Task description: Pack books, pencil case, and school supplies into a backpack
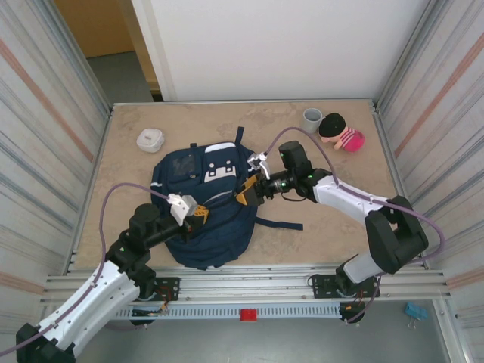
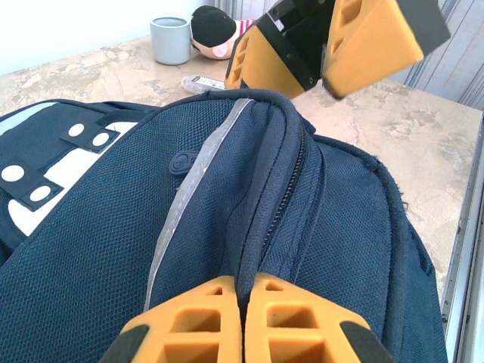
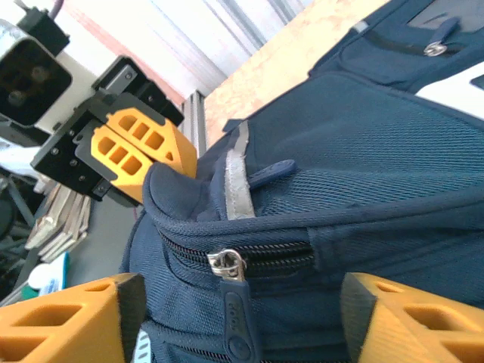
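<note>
I note the left claw (image 1: 198,215) clamped on a fold of the backpack (image 1: 223,238), which lies mid on the table (image 1: 302,249) between both arms. The right claw (image 1: 246,192) stands apart, either side of the zip pull (image 3: 227,266), not gripping it.

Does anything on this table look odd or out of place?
The plush doll lying beside the grey cup at the table's far right seems out of place: a toy has little to do with packing for school. The backpack looks undamaged.
</note>
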